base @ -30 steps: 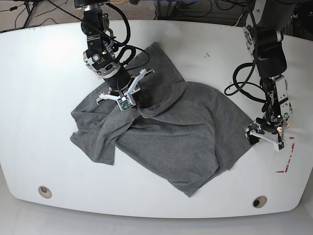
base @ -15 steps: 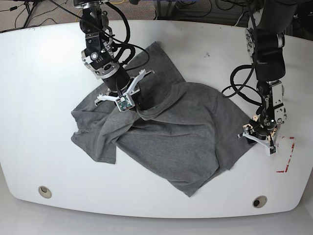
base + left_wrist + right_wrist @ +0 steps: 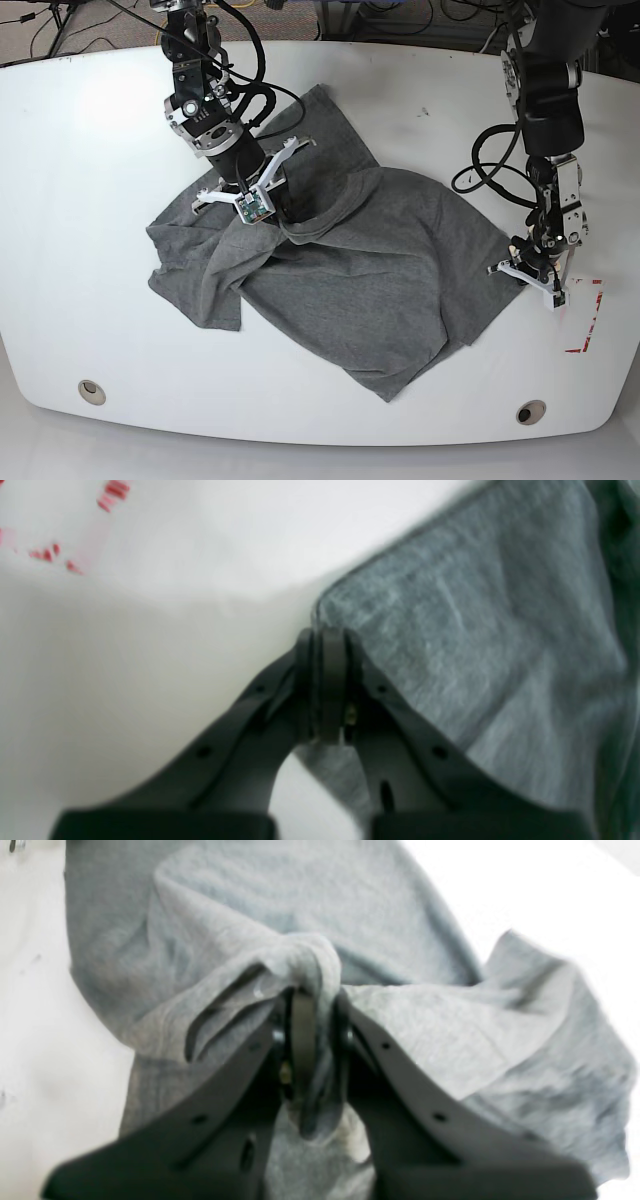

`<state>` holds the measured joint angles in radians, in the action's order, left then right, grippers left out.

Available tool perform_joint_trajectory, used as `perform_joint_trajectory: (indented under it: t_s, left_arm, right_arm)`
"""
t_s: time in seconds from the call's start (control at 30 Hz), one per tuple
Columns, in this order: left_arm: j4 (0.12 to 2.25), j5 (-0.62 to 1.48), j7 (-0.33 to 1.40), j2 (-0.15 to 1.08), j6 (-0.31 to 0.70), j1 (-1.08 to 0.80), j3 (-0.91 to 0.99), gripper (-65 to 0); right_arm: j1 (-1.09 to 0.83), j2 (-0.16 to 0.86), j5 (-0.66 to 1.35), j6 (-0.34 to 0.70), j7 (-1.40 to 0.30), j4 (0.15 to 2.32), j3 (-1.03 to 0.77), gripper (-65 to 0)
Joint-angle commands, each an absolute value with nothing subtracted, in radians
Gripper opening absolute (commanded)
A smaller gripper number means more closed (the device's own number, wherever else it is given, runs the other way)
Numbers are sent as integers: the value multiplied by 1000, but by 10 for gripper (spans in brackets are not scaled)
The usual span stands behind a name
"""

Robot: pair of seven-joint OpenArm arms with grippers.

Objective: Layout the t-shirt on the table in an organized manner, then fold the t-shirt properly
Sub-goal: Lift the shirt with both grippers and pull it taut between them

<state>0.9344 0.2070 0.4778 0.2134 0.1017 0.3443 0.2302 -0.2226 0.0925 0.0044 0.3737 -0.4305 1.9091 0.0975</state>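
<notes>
T-shirt [image 3: 340, 270] lies rumpled on the table [image 3: 90, 200], left gripper [image 3: 327, 645] pinching its corner, right gripper [image 3: 312, 1005] clamping a raised fold.

A glossy white table [image 3: 90, 180] carries a rumpled grey t-shirt [image 3: 380, 290] and red tape mark [image 3: 588, 320].

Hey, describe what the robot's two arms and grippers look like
Both arms are black, jointed, with silver collars and loose black cables looping alongside. The left gripper and right gripper carry white spidery brackets in the base view. Up close, the fingers are matte dark grey, tapering, with small holes.
</notes>
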Motion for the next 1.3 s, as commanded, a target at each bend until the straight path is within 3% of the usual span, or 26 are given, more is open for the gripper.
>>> perform_joint_trajectory:
  t_s: [0.0,0.4,0.7,0.97,1.27]
  left_arm:
    - [1052,208,470,228,96,303,254,-650]
    - [1469,208,627,228,96,159,320,-650]
    - [1707,208,763,223,206,147,437,-650]
    - [1851,208,877,228,226,288,447,-628]
    - [1868,202,940,251,226,501,447,-628]
  right_arm:
    - [-236,101,16,371,-403,1969,77,-614]
    - [-236,107,16,375,-401,2018,-12,-614]
    - [-142,108,18,380,-400,2018,-79,-614]
    - [15,147,21,380,-403,2015,-74,-612]
    - [206,150,19,380,-444,2014,-54,-610]
